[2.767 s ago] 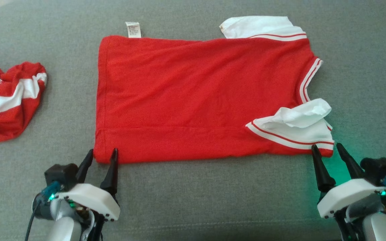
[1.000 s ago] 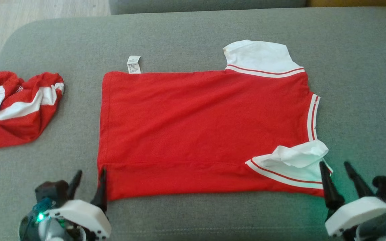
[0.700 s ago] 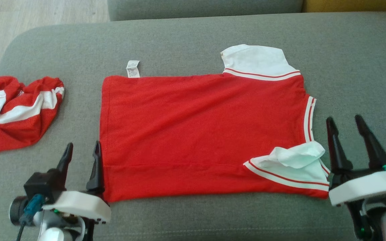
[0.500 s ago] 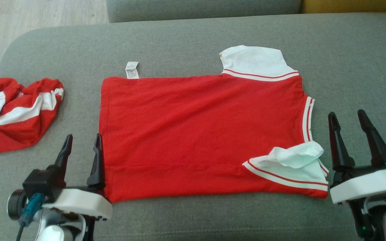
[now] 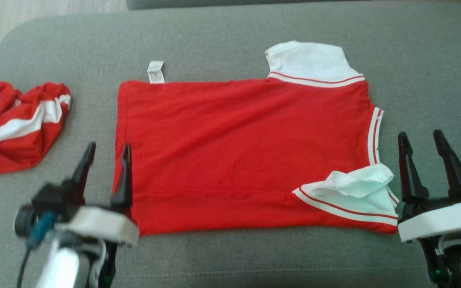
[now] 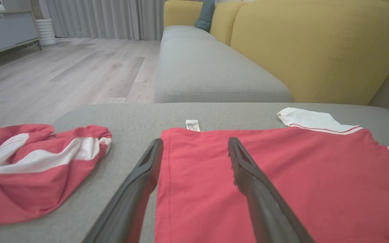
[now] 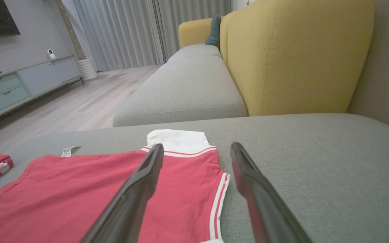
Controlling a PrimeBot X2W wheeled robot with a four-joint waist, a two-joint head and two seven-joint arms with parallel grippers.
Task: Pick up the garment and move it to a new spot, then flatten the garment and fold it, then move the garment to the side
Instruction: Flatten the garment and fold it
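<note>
- Garment (image 5: 238,148): red shirt with white sleeves. It lies spread across the middle of the grey sofa seat (image 5: 230,32), with the hem towards the robot's left and the neck opening to its right. The care label (image 5: 155,72) sticks out past the far-left corner.
- Left gripper (image 5: 108,146): released, fingers wide, nothing held. A few seconds ago its tips sat at the near-left hem corner. It has since come off that corner and moved up along the hem edge, with one finger over red cloth and the other over the seat.
- Right gripper (image 5: 420,135): released and empty. It has left the near-right corner below the sleeve and now stands just beside the neck edge, apart from the cloth.
- Near sleeve (image 5: 358,192): crumpled back on itself over the body, as before.
- Far sleeve (image 5: 308,60): flat, as before.
- Outline: unchanged since the earlier views, allowing for a shift of the head camera.
- Second garment (image 5: 14,124): red-and-white heap, well apart at the left, undisturbed.
- Assessment: the pull at the near corners looks finished and both corners are let go. The body seems flat enough, and the near sleeve is probably the last thing to smooth. No fold has been started, and both arms are free to take a new hold.
</note>
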